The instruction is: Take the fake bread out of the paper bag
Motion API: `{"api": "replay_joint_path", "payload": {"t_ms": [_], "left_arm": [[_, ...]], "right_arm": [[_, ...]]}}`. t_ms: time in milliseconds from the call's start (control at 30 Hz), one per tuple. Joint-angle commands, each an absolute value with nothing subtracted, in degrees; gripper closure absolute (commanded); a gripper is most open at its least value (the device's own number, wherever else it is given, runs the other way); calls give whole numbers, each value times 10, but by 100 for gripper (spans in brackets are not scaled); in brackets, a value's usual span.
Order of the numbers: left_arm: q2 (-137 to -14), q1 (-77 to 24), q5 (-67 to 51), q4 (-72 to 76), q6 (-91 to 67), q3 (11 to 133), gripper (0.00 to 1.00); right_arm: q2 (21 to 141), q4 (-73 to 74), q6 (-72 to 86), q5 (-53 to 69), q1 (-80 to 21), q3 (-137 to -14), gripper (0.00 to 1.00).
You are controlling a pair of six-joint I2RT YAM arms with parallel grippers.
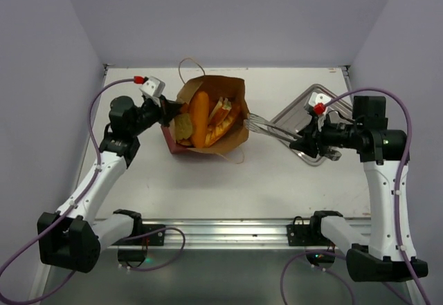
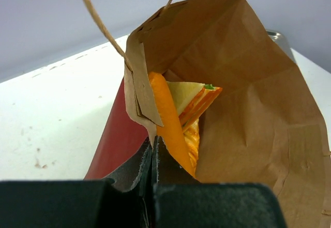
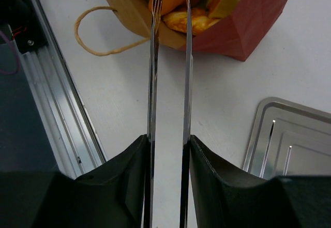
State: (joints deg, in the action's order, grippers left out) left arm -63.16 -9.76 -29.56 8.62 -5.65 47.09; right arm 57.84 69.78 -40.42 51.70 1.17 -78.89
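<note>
The paper bag [image 1: 220, 84], red outside and brown inside, stands upright mid-table with its mouth facing up toward the camera. Fake bread fills it: a long orange loaf [image 1: 199, 118], a sandwich piece [image 1: 223, 115] and a pale roll [image 1: 183, 126]. My left gripper [image 1: 168, 111] is shut on the bag's left rim [image 2: 142, 93], beside the orange loaf [image 2: 170, 124]. My right gripper [image 3: 169, 140] holds metal tongs [image 3: 153, 83]. The tongs' arms stand apart, and their tips reach the bag's mouth [image 3: 129, 11] over the bread [image 3: 181, 18].
A silver metal tray [image 1: 311, 104] lies at the right, partly under my right gripper [image 1: 299, 142]. The bag's tan loop handles [image 3: 98, 31] stick out from its rim. An aluminium rail [image 1: 221, 232] runs along the near edge. Walls enclose the table on three sides.
</note>
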Motion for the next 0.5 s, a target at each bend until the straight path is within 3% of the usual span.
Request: {"api": "replay_joint_path", "payload": {"t_ms": [0, 233, 367, 467], "left_arm": [[-607, -126, -323, 153, -94, 466, 100], [-583, -170, -289, 175, -125, 430, 100], [-564, -200, -261, 186, -130, 402, 100], [-555, -227, -245, 195, -134, 380, 100]], "right_arm": [[584, 743, -453, 558, 9, -833, 60], [605, 718, -408, 536, -39, -816, 61], [593, 648, -353, 431, -146, -777, 61], [597, 635, -338, 382, -171, -765, 61]]}}
